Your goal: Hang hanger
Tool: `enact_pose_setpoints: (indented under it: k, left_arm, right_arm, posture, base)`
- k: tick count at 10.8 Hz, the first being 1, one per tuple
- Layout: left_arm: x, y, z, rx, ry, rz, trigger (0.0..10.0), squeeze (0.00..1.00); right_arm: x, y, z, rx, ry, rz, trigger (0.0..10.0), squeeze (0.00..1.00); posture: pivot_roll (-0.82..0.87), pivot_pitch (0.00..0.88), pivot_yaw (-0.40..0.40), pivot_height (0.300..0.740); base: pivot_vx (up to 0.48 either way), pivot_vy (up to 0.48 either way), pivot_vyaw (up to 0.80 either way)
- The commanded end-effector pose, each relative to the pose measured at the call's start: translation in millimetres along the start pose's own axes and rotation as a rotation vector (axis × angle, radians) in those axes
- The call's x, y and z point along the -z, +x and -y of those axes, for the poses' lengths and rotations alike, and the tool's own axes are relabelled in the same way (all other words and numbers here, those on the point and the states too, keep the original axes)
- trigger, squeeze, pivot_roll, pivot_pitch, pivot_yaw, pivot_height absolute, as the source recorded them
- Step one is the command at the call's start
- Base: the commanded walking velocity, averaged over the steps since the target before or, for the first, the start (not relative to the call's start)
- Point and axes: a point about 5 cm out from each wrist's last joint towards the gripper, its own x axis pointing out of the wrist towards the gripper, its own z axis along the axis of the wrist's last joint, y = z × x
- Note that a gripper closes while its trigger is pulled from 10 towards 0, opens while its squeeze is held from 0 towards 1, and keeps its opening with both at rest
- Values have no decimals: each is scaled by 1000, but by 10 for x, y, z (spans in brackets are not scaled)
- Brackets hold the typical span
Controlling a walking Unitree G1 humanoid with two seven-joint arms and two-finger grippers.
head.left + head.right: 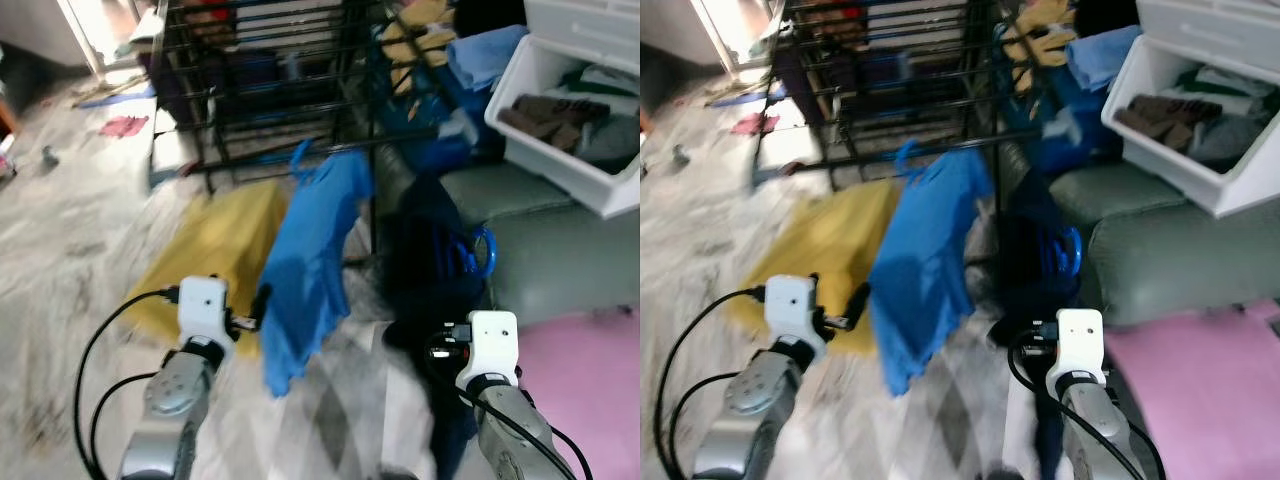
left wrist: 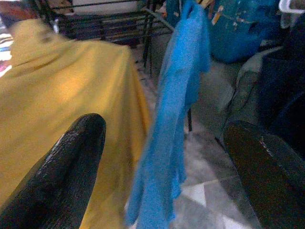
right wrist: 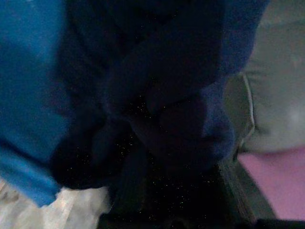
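A blue garment [image 1: 315, 260] is seen hanging from the front rail of a black drying rack [image 1: 270, 90], its hook end apparently looped over the rail; it can be judged to be on a hanger, though the hanger itself is hidden by the cloth and blur. A yellow cloth [image 1: 215, 250] is hanging from the rack's front rail just beside it, on the robot's left. The left gripper [image 2: 162, 157] is held low in front of the rack with its fingers [image 2: 71, 162] spread wide and nothing between them; the gap is aimed at the lower half of the blue garment, which suggests a position kept ready for steadying or reaching. The right gripper [image 1: 470, 300] is raised against a dark navy garment [image 1: 430, 260] with a blue hanger hook [image 1: 485, 250] showing at its edge, near the grey sofa [image 1: 540, 250]. This is probably the piece to be hung next, but whether the right fingers are closed on it cannot be told, since the right wrist view is nearly black with dark cloth. A white bin [image 1: 580, 100] stands on the sofa, open, with folded dark and grey clothes inside. A pink cloth [image 1: 590, 390] lies beside the right arm.
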Motion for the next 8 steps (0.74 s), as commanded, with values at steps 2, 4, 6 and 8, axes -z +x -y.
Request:
enact_pose_setpoints:
  k: [2, 4, 6, 8]
  left_arm:
    - [12, -19, 5, 7, -4, -10, 10000, 0]
    - [14, -3, -5, 4, -12, -20, 10000, 0]
    - [20, -6, -4, 10, -7, -27, 10000, 0]
    - [28, -1, 12, 18, -6, -29, 10000, 0]
  right_arm:
    - [-70, 22, -8, 0, 2, 25, 10000, 0]
    - [-68, 43, -24, -6, 7, 20, 10000, 0]
    - [-50, 46, -31, -8, 10, 12, 10000, 0]
    - [-41, 53, -42, -13, 13, 5, 10000, 0]
  posture:
    - [-80, 82, 54, 740]
    - [-79, 78, 57, 740]
    - [-80, 75, 57, 740]
    - [-82, 71, 57, 740]
  base:
    - [450, 0, 0]
    - [296, 375, 0]
    - [126, 418, 0]
    - [0, 0, 0]
